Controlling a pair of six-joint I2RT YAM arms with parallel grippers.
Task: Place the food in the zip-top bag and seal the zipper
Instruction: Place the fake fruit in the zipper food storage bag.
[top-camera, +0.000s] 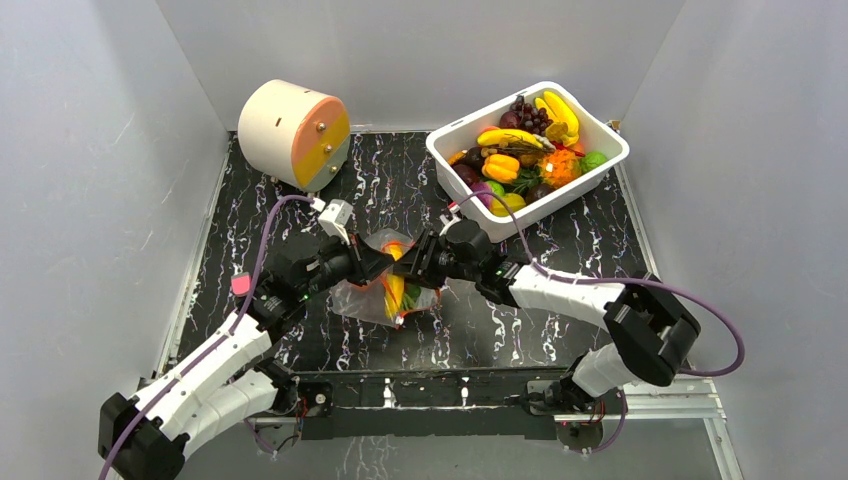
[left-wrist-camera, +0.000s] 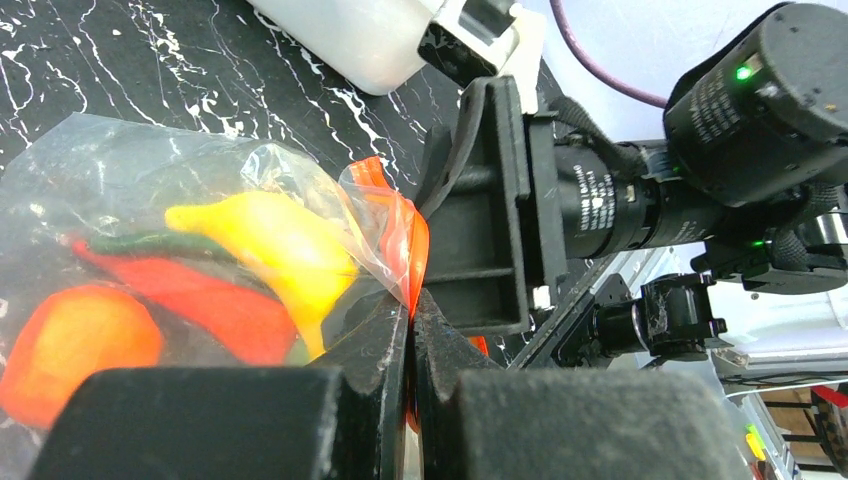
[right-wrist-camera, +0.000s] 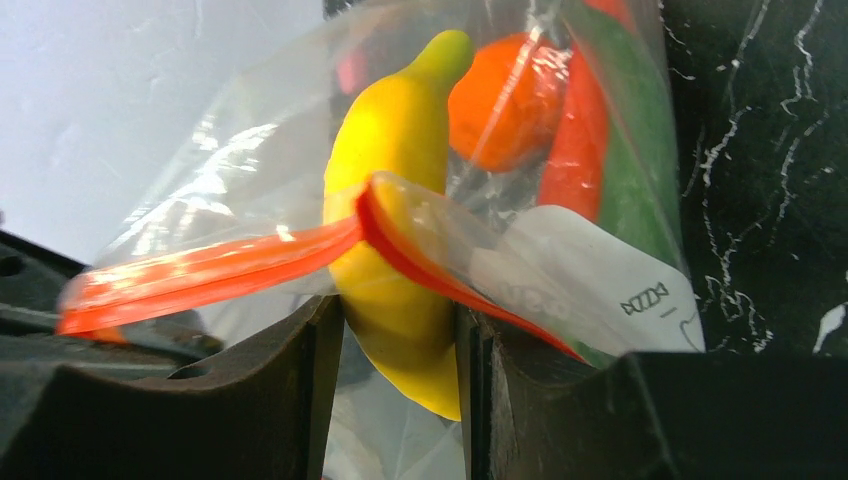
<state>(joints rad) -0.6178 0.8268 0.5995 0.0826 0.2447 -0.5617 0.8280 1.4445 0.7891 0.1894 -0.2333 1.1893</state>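
So that the bag (left-wrist-camera: 120, 150) cannot slide, my left gripper (left-wrist-camera: 410, 305) pinches its zipper (left-wrist-camera: 418, 250) tight, while my right gripper (right-wrist-camera: 400, 325) squeezes the banana (right-wrist-camera: 390, 130), I think to push it in.

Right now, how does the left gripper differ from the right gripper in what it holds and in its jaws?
The left gripper pinches the thin orange-red zipper; the right gripper clamps the yellow toy banana. The left gripper's jaws are nearly touching; the right gripper's jaws stand apart, with the banana between them. Both are shut on something at the mouth of the zip-top bag.
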